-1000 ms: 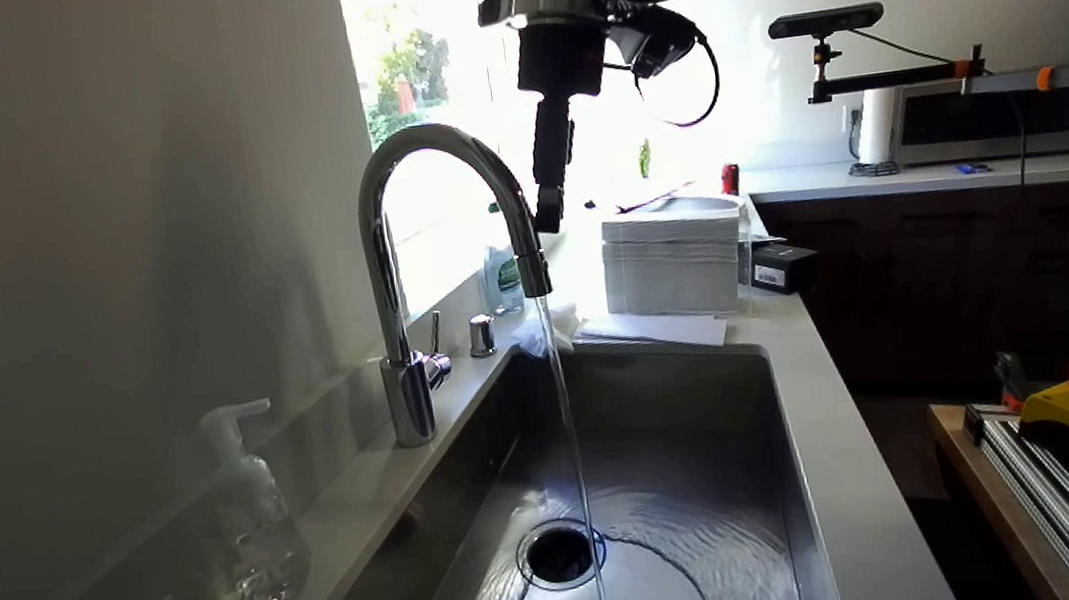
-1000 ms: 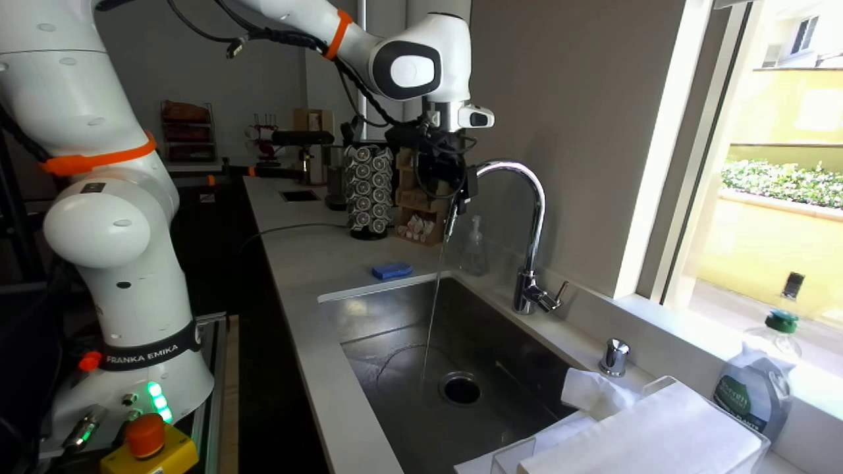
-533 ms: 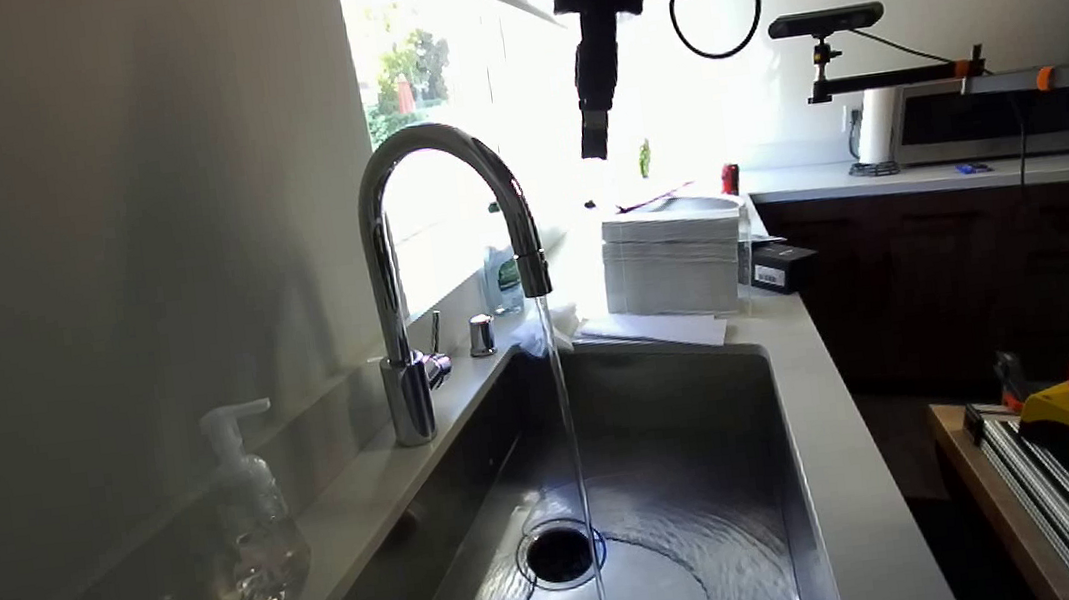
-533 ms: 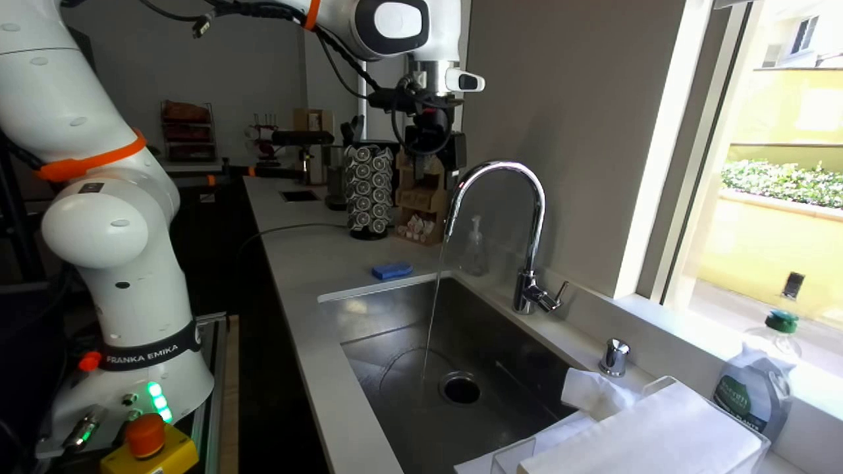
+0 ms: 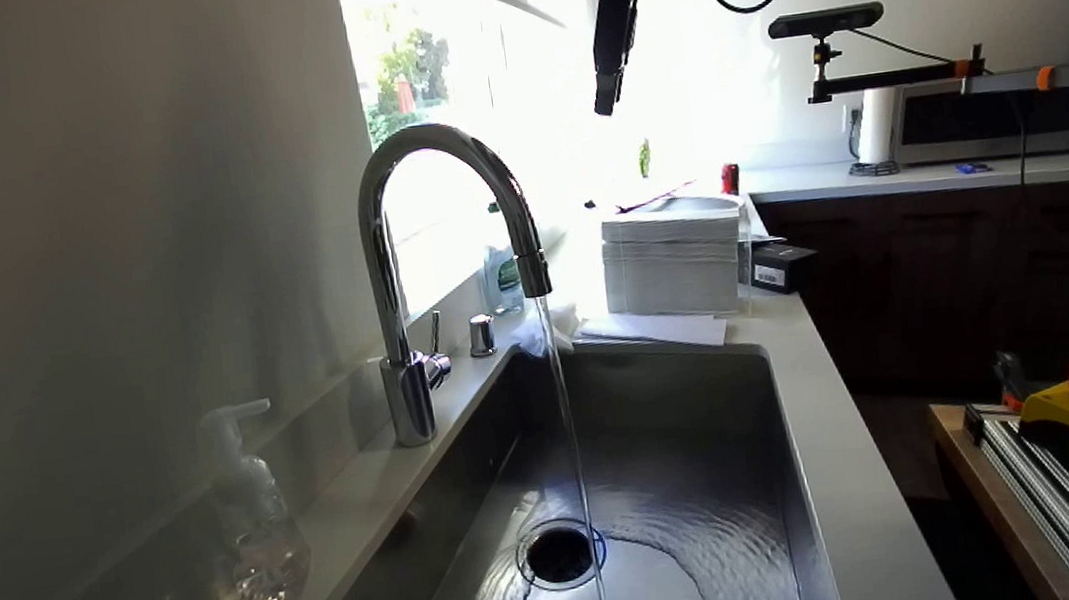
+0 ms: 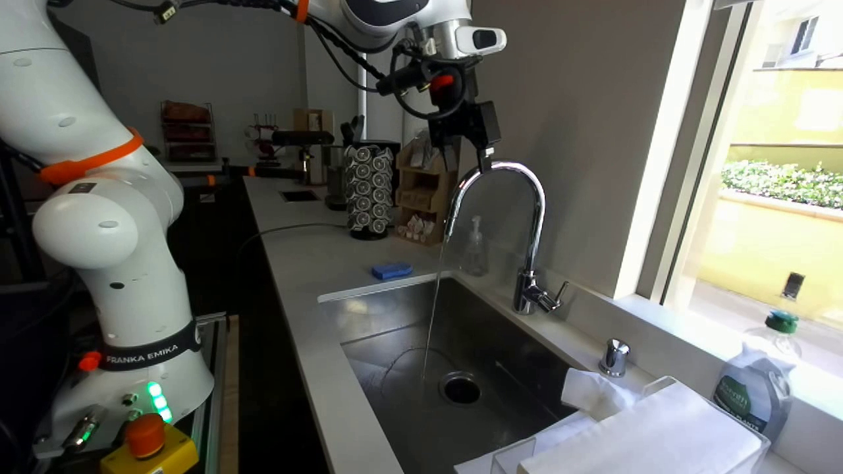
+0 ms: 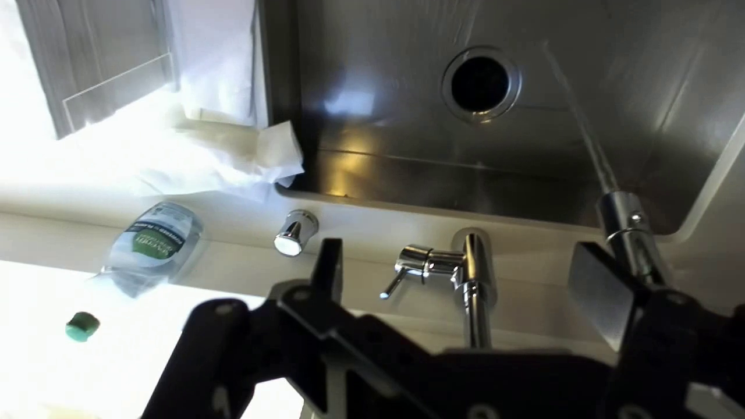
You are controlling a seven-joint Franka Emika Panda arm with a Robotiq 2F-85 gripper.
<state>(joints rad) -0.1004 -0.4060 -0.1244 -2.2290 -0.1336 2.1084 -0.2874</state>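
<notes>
I'm hovering the gripper (image 7: 465,276) above the tap (image 5: 381,257), its jaws standing wide apart and released. In an exterior view I'm seeing a gap between gripper and tap, while in the wrist view the tap's lever (image 7: 394,283) is showing between the fingers (image 7: 600,294) (well below them, mind you). The tap is standing at the window-side edge of the sink (image 5: 675,385), arching over it; in both exterior views I'm watching water (image 5: 564,407) running from the spout (image 5: 533,275) and landing just beside the drain (image 7: 479,84). A chrome knob (image 7: 300,228) is sitting between the tap and a soap bottle (image 7: 152,241). Stacked paper (image 5: 672,269) is lying by one end of the sink; a pump bottle (image 5: 267,562) and a blue block (image 6: 392,270) are resting by the opposite end.
</notes>
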